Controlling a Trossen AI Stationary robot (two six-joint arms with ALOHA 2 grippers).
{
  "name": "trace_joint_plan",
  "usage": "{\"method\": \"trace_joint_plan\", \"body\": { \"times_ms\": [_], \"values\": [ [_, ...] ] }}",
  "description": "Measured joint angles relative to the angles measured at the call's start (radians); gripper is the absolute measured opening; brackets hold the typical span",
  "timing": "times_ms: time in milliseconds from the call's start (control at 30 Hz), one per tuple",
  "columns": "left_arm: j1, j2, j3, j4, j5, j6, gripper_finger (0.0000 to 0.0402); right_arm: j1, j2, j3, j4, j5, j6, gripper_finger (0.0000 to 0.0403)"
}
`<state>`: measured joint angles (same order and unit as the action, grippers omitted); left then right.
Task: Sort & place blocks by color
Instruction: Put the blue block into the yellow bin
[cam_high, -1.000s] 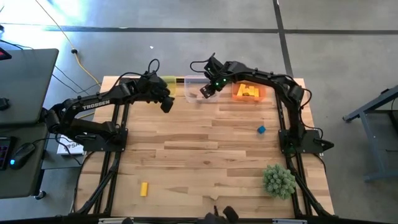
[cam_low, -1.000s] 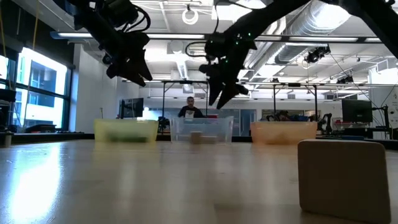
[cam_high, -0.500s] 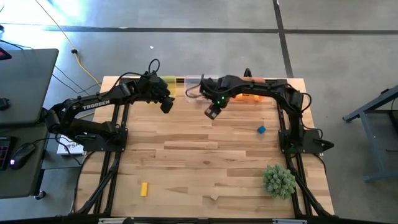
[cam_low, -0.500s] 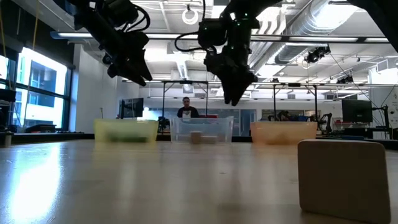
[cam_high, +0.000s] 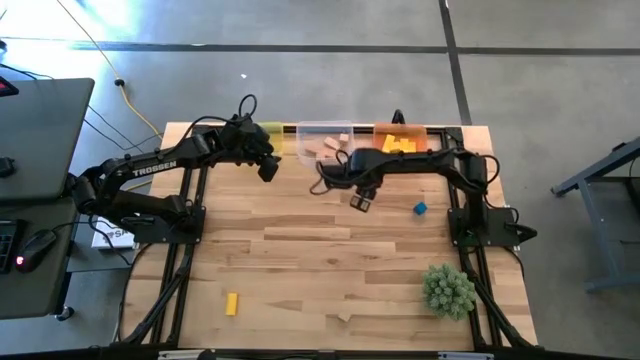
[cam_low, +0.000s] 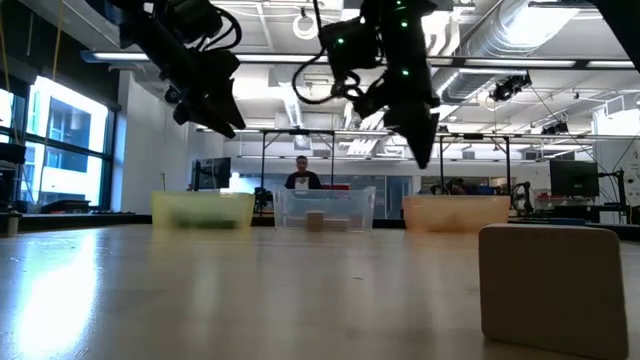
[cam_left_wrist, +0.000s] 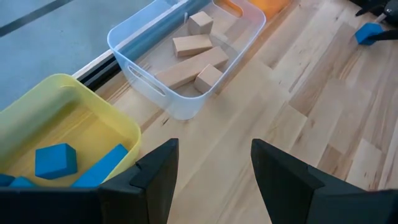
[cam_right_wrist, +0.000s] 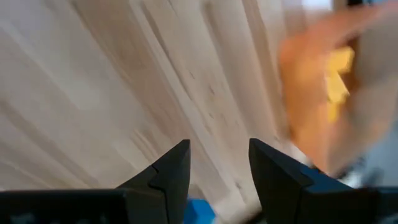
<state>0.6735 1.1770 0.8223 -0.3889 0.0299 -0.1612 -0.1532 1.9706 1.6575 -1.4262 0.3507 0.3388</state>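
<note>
Both grippers hold nothing. My right gripper (cam_high: 360, 200) (cam_right_wrist: 219, 179) is open and hovers over bare table in front of the clear bin (cam_high: 325, 143), left of a lone blue block (cam_high: 420, 208) whose edge shows between its fingers (cam_right_wrist: 199, 213). My left gripper (cam_high: 268, 168) (cam_left_wrist: 214, 186) is open and hangs near the yellow bin (cam_left_wrist: 68, 134), which holds blue blocks (cam_left_wrist: 56, 160). Tan blocks (cam_left_wrist: 193, 59) lie in the clear bin (cam_left_wrist: 186, 99); yellow blocks (cam_high: 398, 146) lie in the orange bin (cam_high: 400, 143). A yellow block (cam_high: 232, 303) and a tan block (cam_high: 346, 317) (cam_low: 550, 285) rest flat near the table's near edge.
The three bins stand in a row along the table's far edge (cam_low: 202, 210) (cam_low: 325, 208) (cam_low: 455, 212). A spiky green plant ball (cam_high: 448, 288) sits at the near right. The arms' frames stand on the table's left and right sides; bare wood lies between them.
My right gripper has swung from over the clear bin toward the near edge and the table's right, ending over bare wood closer to the blue block. The left arm has kept still, and no block has moved.
</note>
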Motion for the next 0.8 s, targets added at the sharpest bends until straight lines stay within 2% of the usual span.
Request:
{"method": "trace_joint_plan", "body": {
  "times_ms": [133,333,567,800],
  "values": [
    [0.000,0.000,0.000,0.022,0.000,-0.002,0.0191,0.036,-0.046,-0.100,-0.032,0.075,0.059,0.0151],
    [0.000,0.000,0.000,0.100,0.000,-0.022,0.0191,0.064,-0.210,-0.327,0.011,0.088,0.200,0.0151],
    [0.000,0.000,0.000,0.149,0.003,-0.057,0.0191,0.048,-0.491,-0.582,0.096,0.009,0.358,0.0151],
    [0.000,0.000,0.000,0.155,0.003,-0.073,0.0191,-0.008,-0.767,-0.745,0.177,-0.085,0.457,0.0151]
  ]
}}
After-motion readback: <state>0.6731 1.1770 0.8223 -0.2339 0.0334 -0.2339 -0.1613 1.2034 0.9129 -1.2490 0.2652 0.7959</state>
